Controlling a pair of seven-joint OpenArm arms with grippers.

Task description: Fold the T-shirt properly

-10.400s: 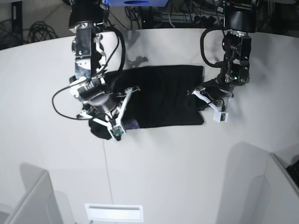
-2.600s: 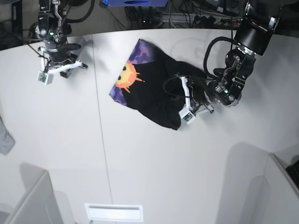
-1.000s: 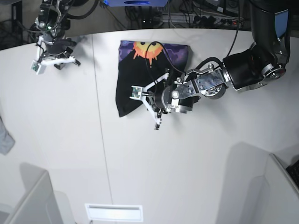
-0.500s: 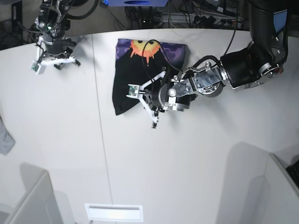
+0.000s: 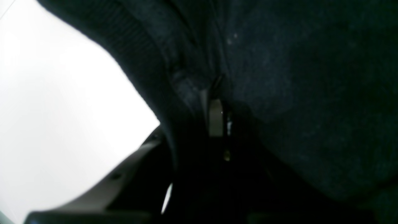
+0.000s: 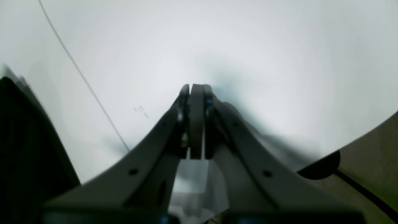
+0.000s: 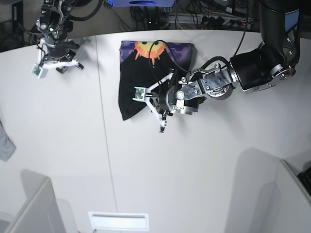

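The black T-shirt lies on the white table, partly folded, with the orange sun-face print on purple at its far edge. My left gripper holds the shirt's near right part up over the table. In the left wrist view the gripper is shut on a bunched fold of the black T-shirt. My right gripper is at the far left of the table, away from the shirt. In the right wrist view it is shut and empty above the bare table.
A small grey cloth scrap lies at the left edge. Grey partition panels stand at the front right and front left. Cables lie beyond the table's far edge. The table's edge shows in the right wrist view.
My right arm left the shirt and moved to the far left. My left gripper dragged and turned the shirt leftward, print now at the far edge. In the last second almost nothing moved.
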